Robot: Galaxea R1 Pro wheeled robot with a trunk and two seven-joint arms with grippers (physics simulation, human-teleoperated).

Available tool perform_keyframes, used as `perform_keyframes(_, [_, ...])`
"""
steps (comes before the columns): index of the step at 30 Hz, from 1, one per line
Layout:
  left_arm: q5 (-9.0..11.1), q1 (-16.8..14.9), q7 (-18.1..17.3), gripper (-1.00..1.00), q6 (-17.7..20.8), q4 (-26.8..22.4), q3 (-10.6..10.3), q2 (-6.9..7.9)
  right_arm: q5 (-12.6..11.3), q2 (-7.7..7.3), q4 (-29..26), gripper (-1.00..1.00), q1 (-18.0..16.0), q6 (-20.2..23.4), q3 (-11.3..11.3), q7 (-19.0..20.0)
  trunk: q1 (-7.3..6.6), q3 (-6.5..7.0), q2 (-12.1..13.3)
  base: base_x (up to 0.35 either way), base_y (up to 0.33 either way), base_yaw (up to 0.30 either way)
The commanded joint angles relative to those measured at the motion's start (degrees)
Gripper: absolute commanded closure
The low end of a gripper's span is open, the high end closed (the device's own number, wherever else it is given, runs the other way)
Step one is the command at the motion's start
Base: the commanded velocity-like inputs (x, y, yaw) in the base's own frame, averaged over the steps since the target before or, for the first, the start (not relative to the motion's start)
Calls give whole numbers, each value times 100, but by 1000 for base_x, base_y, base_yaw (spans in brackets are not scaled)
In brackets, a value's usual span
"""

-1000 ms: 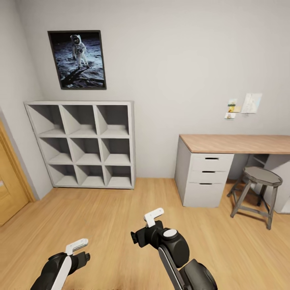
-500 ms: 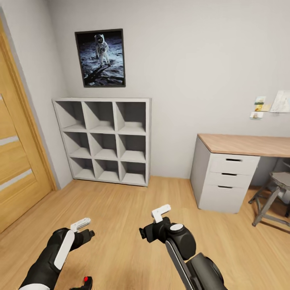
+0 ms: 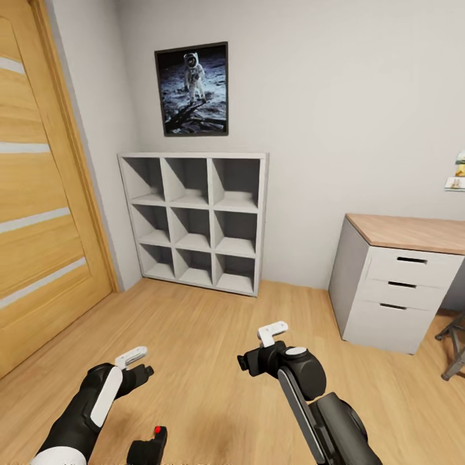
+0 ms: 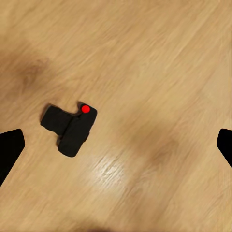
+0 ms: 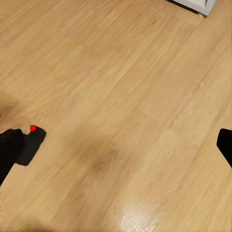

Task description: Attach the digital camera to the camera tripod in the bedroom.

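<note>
The digital camera (image 3: 150,445), a small black body with a red dot on top, lies on the light wood floor at the bottom edge of the head view, just below my left gripper (image 3: 137,363). In the left wrist view the digital camera (image 4: 70,126) lies on the floor well beneath the open left gripper (image 4: 116,145), apart from both fingers. The right wrist view has the digital camera (image 5: 30,143) partly behind one finger of my open right gripper (image 5: 116,145). My right gripper (image 3: 258,345) hangs over bare floor, holding nothing. The camera tripod is out of view.
A wooden door (image 3: 39,213) fills the left side. A grey cube shelf (image 3: 194,219) stands against the back wall under a moon poster (image 3: 192,89). A wood-topped grey desk (image 3: 403,284) with drawers is at the right, with a stool leg (image 3: 454,345) beside it.
The head view has swung left: the door has come in, the shelf and desk have shifted right, the stool has nearly left. The digital camera now shows at the bottom edge.
</note>
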Motion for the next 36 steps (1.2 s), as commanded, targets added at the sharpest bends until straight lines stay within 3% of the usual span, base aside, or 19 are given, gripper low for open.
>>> perform_keyframes(1, [63,-17,36,-100,12,17,4,1,-25,-2,-13,-100,-9,24,-10,-15,22,-25,-44,0,0,92])
perform_keyframes(5, [65,-178,10,-100,-17,347,4,-1,-29,-38,-168,-100,-14,24,-96,-9,110,-97,-205,0,0,46])
perform_keyframes(7, [62,-418,-12,-100,-103,806,-121,-5,-31,-127,-241,-100,-33,24,-266,30,154,-133,-285,0,0,25])
perform_keyframes(8, [62,-418,-12,-100,-103,806,-121,-5,-31,-127,-241,-100,-33,24,-266,30,176,-151,-325,0,0,19])
perform_keyframes(12, [62,-630,-46,-100,-431,1414,-618,-1,-35,-239,-286,-100,-112,24,-468,213,263,-222,-486,0,0,11])
perform_keyframes(13, [62,-688,-70,-100,-570,1620,-889,-3,-35,-273,-297,-100,-146,24,-523,364,285,-240,-526,0,0,5])
perform_keyframes(17, [62,-760,-108,-100,-779,1926,-1413,-17,-14,-311,-312,-100,-146,24,-582,720,373,-312,-686,0,0,3])
perform_keyframes(22, [88,-771,-126,-100,-831,2013,-1559,-16,15,-322,-315,-100,-133,24,-589,820,483,-402,-887,0,0,-18])
perform_keyframes(28, [109,-752,-122,-100,-854,2044,-1566,2,23,-328,-315,-100,-157,24,-611,861,615,-510,-1127,0,0,-158])
perform_keyframes(36, [112,-664,-122,-100,-877,2052,-1555,17,24,-329,-314,-100,-161,24,-612,872,615,-510,-1127,0,0,-239])
